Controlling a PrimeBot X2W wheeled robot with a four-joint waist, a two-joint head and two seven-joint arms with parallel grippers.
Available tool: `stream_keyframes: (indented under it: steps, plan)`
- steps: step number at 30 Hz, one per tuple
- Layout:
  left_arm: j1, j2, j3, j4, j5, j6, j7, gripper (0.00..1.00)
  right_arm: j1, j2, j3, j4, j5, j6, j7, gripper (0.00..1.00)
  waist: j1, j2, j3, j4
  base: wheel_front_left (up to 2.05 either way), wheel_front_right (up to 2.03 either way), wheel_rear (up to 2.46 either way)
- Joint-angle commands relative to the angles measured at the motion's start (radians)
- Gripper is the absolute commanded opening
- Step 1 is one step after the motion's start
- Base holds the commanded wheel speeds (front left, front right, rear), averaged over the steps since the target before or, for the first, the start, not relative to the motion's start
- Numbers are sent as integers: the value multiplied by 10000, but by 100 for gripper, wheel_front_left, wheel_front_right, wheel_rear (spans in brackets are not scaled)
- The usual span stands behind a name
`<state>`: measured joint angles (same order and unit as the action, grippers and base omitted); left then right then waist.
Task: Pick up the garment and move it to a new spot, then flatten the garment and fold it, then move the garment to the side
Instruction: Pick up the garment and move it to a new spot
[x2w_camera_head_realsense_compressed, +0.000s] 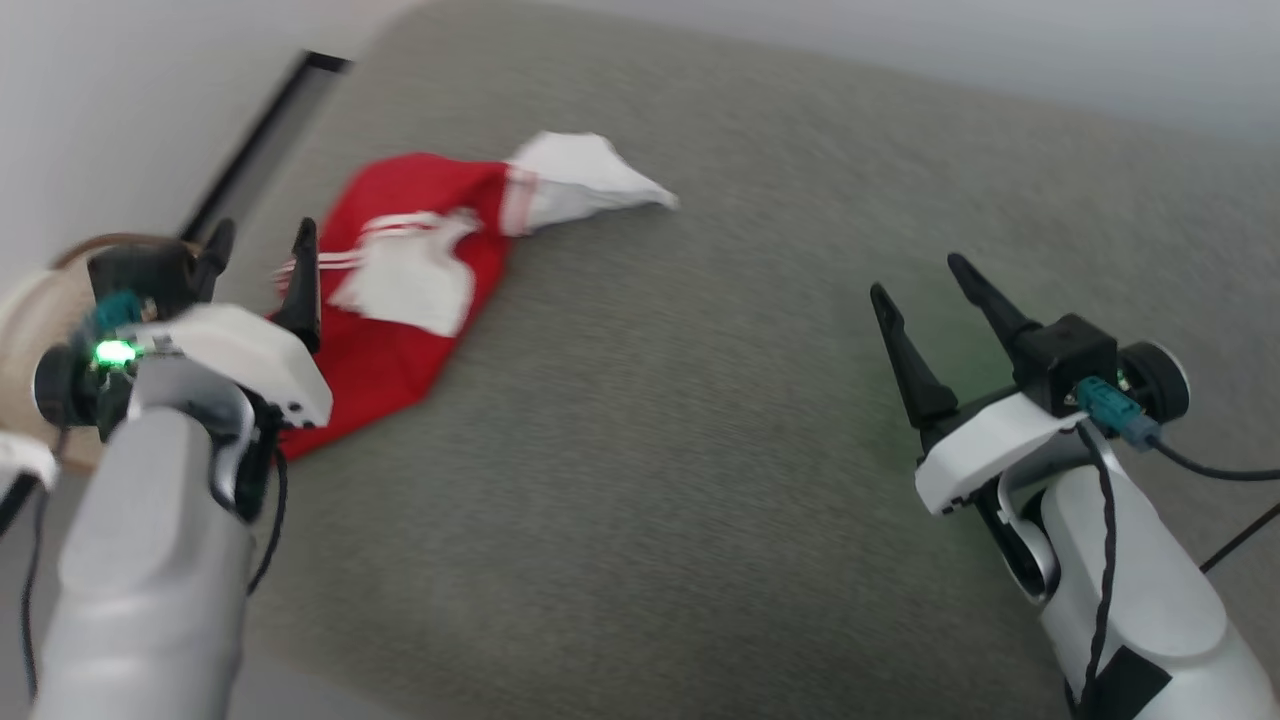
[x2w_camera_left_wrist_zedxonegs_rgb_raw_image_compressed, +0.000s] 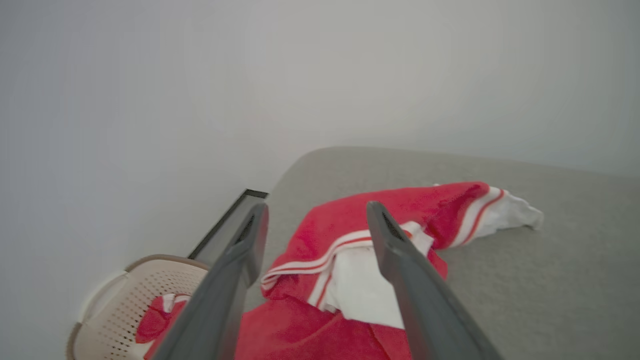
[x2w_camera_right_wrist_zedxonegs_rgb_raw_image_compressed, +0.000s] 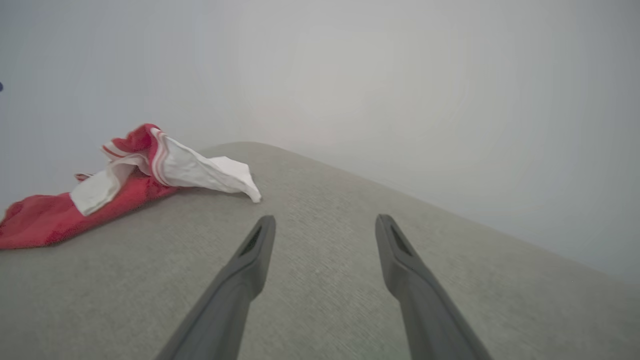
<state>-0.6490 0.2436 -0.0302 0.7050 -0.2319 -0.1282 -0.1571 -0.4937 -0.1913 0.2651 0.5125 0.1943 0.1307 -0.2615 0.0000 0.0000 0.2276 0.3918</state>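
Where the garment (x2w_camera_head_realsense_compressed: 400, 365) lies: crumpled at the left rear of the grey fabric surface (x2w_camera_head_realsense_compressed: 700, 450), with one white sleeve (x2w_camera_head_realsense_compressed: 585, 180) pointing right.
Left gripper (x2w_camera_head_realsense_compressed: 262, 234): fingers spread wide, holding nothing, positioned over the garment's left part; contact cannot be told.
Right gripper (x2w_camera_head_realsense_compressed: 917, 277): fingers spread wide, empty, over bare surface, well apart from the garment.
Laundry basket (x2w_camera_left_wrist_zedxonegs_rgb_raw_image_compressed: 145, 290): beige, perforated, beside the surface's left edge; red-and-white cloth (x2w_camera_left_wrist_zedxonegs_rgb_raw_image_compressed: 152, 317) inside.

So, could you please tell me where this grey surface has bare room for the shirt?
The grey fabric surface lies bare from the crumpled red and white garment across to the right gripper and nearer the robot. Crowded at its left edge: garment by the left gripper.
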Motion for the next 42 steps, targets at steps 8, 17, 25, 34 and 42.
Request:
stream_keyframes:
  steps: [8, 17, 25, 34, 42]
  plan:
    - [-1340, 1648, -2373, 1351, -3620, -7, 3961, 100, -407, 180, -163, -534, -1, 1, -48, 100, 0, 0, 1689, -1865, 0, 0, 0]
    - [-1611, 2624, -3257, 2389, -5772, -9, 6422, 100, -783, 187, -28, -1068, -137, 1, -48, 100, 0, 0, 2757, -3145, 0, 0, 0]
    - [-1375, 1866, -3745, 2924, -6353, -43, 6921, 25, -704, 48, -77, -1434, -173, 1, -48, 100, 0, 0, 2914, -3322, 0, 0, 0]
    - [-1800, 2855, -4041, 2548, -6127, -53, 4368, 0, -560, 274, 186, -1439, -117, 1, -48, 100, 0, 0, 1864, -3182, 0, 0, 0]
    - [-2226, 3548, -4827, 2094, -5749, -15, 2554, 0, -106, 589, 36, -1227, 192, 1, -48, 100, 0, 0, 490, -3449, 0, 0, 0]
